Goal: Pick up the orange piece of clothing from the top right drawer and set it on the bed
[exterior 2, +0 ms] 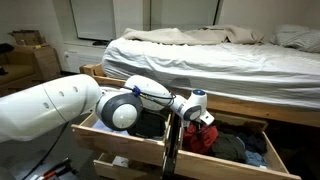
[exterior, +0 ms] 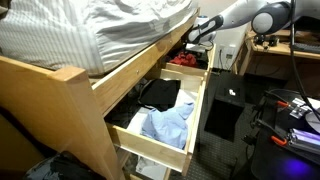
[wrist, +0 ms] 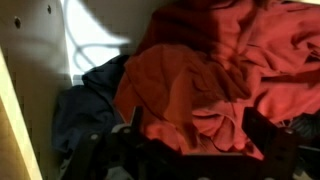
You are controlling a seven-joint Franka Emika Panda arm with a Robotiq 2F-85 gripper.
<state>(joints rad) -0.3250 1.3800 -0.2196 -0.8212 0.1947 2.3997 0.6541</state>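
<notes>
The orange piece of clothing lies crumpled in the top right drawer, whose pale wood wall shows in the wrist view. It also shows in both exterior views. My gripper is open, its two dark fingers down on either side of a fold of the red-orange fabric. In both exterior views the gripper reaches down into the drawer under the bed, which has rumpled striped white bedding on a light-wood frame.
A dark garment lies beside the orange one in the same drawer. The neighbouring open drawer holds a light blue shirt and black clothes. A black box and cables stand on the floor nearby.
</notes>
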